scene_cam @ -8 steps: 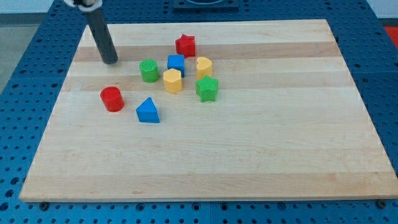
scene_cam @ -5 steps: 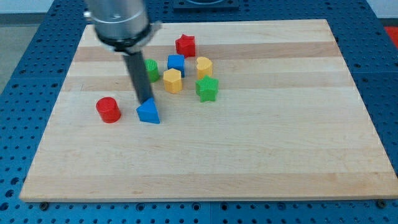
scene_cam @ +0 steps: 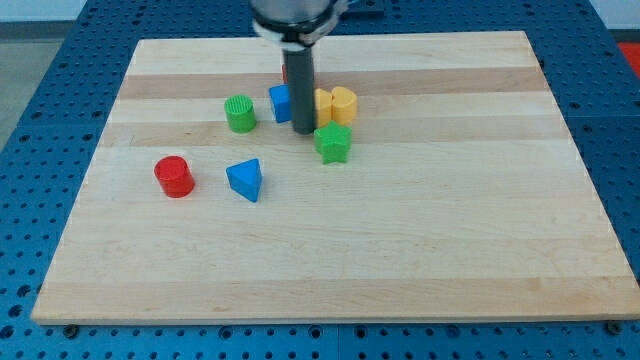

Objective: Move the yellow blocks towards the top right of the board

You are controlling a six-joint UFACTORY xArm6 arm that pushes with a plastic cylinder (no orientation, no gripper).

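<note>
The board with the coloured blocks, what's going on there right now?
My tip is down in the cluster near the board's top middle, just left of the two yellow blocks, which sit side by side. A blue block is at the rod's left and a green star just below right. A green cylinder, red cylinder and blue triangle lie further left. The yellow blocks are not yet at the top right.

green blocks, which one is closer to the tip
The green star block, just to the view's right of my tip. The green cylinder sits farther off, to the view's left.
</note>
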